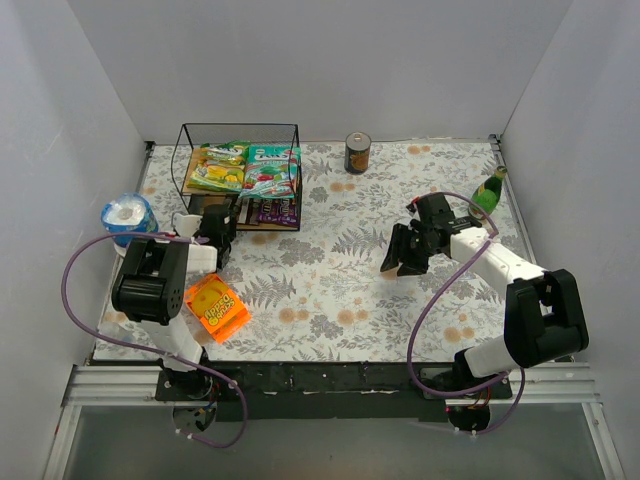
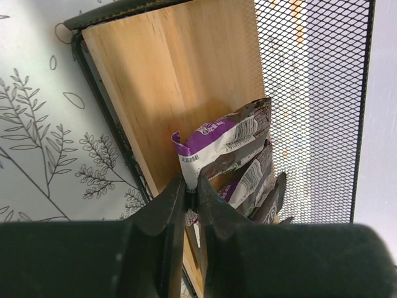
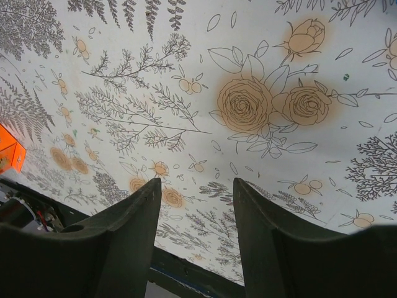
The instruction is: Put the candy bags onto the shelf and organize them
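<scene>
Closed left fingers point(image 2: 164, 214) meet the lower edge of a purple packet point(image 2: 217, 139) on the shelf point(image 2: 173, 74) bottom board, probably straightening it against its neighbours; open right fingers point(image 3: 127, 230) hang empty above the counter point(image 3: 248, 49).

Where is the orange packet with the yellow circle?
In the top view, the orange packet lies flat on the table at its near left, right beside the left arm and nearer than the shelf.

Top view looks down over the table point(image 1: 340, 290); left wrist view, close in, shares the shelf point(image 2: 173, 68).
</scene>
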`<state>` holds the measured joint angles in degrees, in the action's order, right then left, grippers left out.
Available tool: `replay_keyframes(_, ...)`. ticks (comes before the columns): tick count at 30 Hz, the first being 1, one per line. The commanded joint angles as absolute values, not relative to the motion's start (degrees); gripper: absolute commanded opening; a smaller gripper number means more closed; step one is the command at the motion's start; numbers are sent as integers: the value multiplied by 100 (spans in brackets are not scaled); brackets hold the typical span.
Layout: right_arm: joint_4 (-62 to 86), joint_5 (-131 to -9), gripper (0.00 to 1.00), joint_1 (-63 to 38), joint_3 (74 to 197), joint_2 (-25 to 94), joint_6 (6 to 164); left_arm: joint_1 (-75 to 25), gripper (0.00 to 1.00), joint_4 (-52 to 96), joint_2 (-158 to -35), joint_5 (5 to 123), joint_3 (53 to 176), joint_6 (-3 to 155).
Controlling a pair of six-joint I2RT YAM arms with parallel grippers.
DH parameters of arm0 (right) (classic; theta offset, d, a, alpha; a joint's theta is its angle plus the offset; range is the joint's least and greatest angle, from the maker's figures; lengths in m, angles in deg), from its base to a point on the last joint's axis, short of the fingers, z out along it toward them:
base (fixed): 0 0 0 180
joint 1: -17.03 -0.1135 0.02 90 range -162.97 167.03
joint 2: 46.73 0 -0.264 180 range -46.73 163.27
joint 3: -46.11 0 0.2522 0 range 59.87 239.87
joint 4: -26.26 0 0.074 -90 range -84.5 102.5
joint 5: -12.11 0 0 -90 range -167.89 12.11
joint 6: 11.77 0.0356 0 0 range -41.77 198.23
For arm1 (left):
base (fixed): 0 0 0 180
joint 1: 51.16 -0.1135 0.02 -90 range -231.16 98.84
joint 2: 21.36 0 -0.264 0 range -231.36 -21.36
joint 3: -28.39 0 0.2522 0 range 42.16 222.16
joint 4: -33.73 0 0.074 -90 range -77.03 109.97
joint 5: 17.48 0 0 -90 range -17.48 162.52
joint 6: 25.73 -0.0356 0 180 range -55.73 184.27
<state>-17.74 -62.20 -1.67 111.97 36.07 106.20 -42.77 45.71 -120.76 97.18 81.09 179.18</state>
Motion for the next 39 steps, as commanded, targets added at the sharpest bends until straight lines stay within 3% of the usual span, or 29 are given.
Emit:
replay_keyframes(1, -1729, -6084, 58, -125, 11181, 3501, 10513, -4237, 13, 4713, -12059, 9765, 8285, 21413)
replay_keyframes(6, -1712, -6092, 58, -108, 11181, 3492, 10539, -4237, 34, 4748, -11971, 9721, 8276, 21255)
replay_keyframes(8, -1712, -6101, 58, -108, 11181, 3483, 10548, -4237, 50, 4512, -11892, 9695, 8355, 21176)
replay_keyframes(13, -1712, -6154, 59, -81, 11155, 3413, 10583, -4237, 66, 4081, -11664, 9712, 8329, 21175)
replay_keyframes(30, -1931, -6549, 57, 384, 11348, 3387, 10697, -4228, 67, 2807, -10619, 9589, 8206, 20543)
replay_keyframes(39, -2055, -7128, 64, 1043, 11858, 3553, 11074, -4228, 70, 1622, -9783, 9115, 8425, 19454)
